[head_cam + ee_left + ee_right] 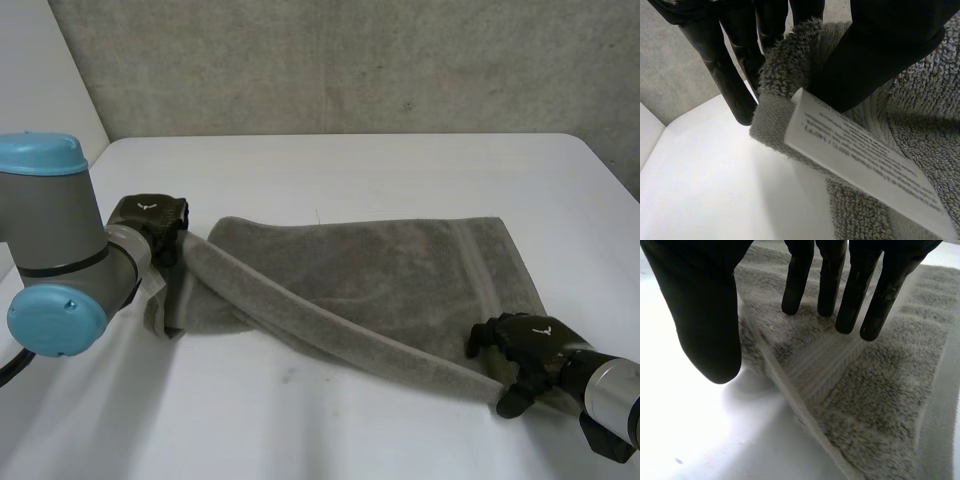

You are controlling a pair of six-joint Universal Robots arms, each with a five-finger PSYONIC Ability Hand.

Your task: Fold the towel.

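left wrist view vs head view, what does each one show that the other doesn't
From the left wrist: a white printed label at the corner of the towel, beside the thumb of the left hand, with the fingers on the cloth's other side. From the head: the whole towel, its front edge rolled and running across to the right hand at the near right corner. Shared: the left hand pinching the towel, and the white table.

White label on the towel corner, small print illegible.

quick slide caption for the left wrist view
Left hand pinching a corner of the grey towel, white label sticking out of the grip.
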